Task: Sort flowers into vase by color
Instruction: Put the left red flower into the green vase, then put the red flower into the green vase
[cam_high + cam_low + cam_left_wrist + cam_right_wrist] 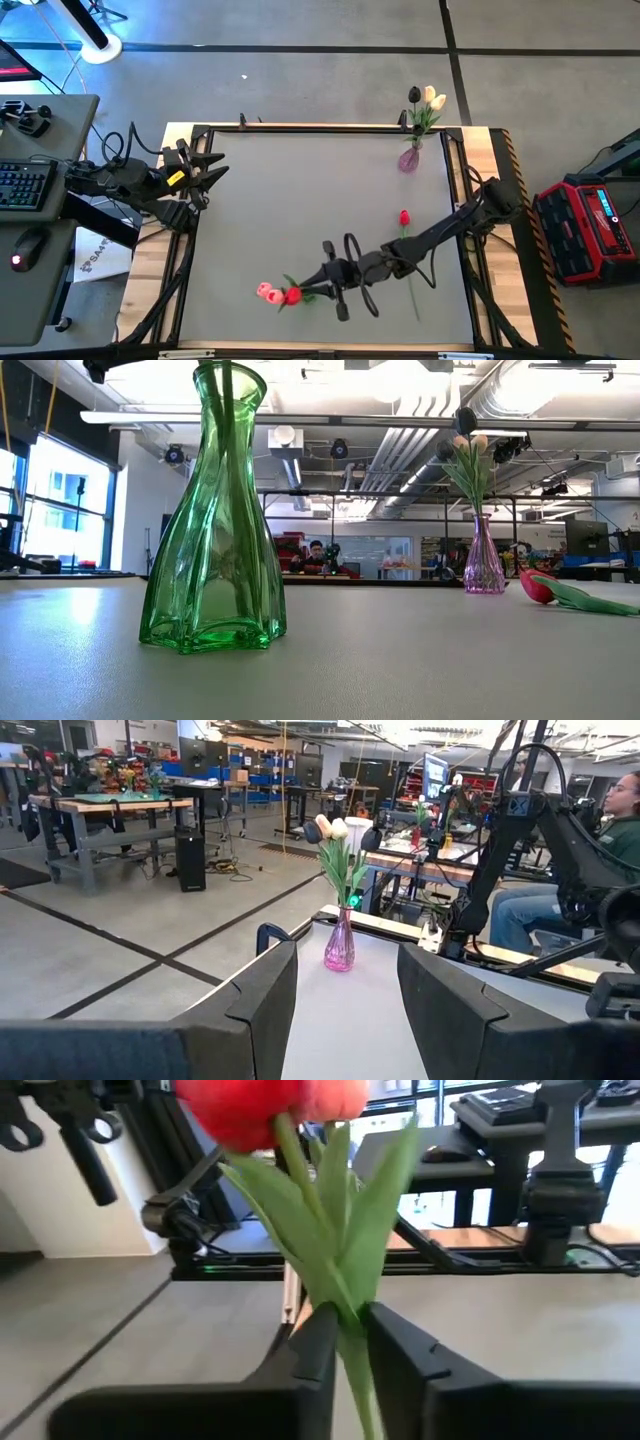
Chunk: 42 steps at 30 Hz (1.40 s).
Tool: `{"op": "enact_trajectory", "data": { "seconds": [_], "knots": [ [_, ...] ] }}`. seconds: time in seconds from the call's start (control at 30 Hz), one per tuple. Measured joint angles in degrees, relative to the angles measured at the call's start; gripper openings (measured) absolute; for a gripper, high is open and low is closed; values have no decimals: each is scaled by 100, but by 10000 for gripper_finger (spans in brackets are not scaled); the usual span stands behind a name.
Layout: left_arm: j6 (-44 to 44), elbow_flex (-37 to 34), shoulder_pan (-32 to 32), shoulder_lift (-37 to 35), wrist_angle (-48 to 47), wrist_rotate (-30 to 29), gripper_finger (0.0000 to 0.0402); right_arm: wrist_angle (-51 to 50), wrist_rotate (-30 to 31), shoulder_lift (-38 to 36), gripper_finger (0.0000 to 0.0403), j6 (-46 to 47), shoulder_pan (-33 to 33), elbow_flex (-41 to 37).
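While pinched to a narrow slit, holds a green stem with its leaves: right gripper (350, 1315), dark fingers (315, 1345) close against either side of the red and pink flowers (262, 1108). Located from above at the near middle of the table (300, 190), at the end of an arm reaching in from the right side. Heads of that bunch (280, 293) just left of the gripper (318, 282), one red and the rest pink. Lifted clear of the surface.

Beneath the same arm lies a single red flower (404, 217) flat on the table, head toward the far side, stem trailing toward the near edge. Shows likewise in the low view (540, 588), head on the surface.

At the far right corner stands a purple vase (409, 160), upright, holding cream and near-black flowers (428, 100).

Close to the low camera stands a green vase (213, 530), upright, with thin dark stems visible through its neck. Not identifiable from above.

At the far left edge of the table waits the left gripper (205, 172), jaws part open with nothing between them, facing the purple vase across the table.
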Motion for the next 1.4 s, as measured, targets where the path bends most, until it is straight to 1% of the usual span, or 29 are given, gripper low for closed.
{"op": "enact_trajectory", "data": {
  "seconds": [0.27, 0.4, 0.57, 0.67, 0.77, 0.87, 0.97, 1.03, 1.1, 1.2, 1.27, 1.33, 1.4],
  "knots": [
    [0, -1, 1, 0, 0, 0, 163, 51, -619, 4, 142, 405, -203, 2],
    [0, -1, 0, 0, 0, 0, 163, 73, -946, -34, 181, 508, -280, 4],
    [0, -1, 2, 0, 2, 0, 163, 24, -1311, -243, 206, 461, -341, 11],
    [0, -1, 1, 0, 1, 0, 163, -233, -1346, -433, 212, 353, -343, 11],
    [0, 0, 0, 0, 0, 0, 163, -656, -1239, -694, 213, 249, -352, 11],
    [-1, -1, 0, 0, -2, 0, 163, -1069, -1036, -984, 213, 218, -382, 13],
    [0, -1, 1, 0, 0, 0, 163, -1520, -622, -1298, 213, 380, -432, 13],
    [0, -1, 2, 0, -2, 0, 163, -1872, -214, -1532, 213, 653, -464, 13],
    [0, -1, 1, 0, -2, 0, 163, -2321, 357, -1769, 213, 1040, -465, 13],
    [0, -1, 2, 0, -4, 2, 163, -3352, 1409, -2104, 213, 2021, -465, 13],
    [0, -1, 2, 0, -4, 0, 163, -4172, 1920, -2263, 213, 2797, -465, 13],
    [0, -1, 2, -2, -2, 0, 163, -5074, 2200, -2365, 213, 3588, -466, 13],
    [0, -1, 2, 0, -4, 0, 163, -5989, 2201, -2401, 209, 4456, -489, 13]
  ]
}}
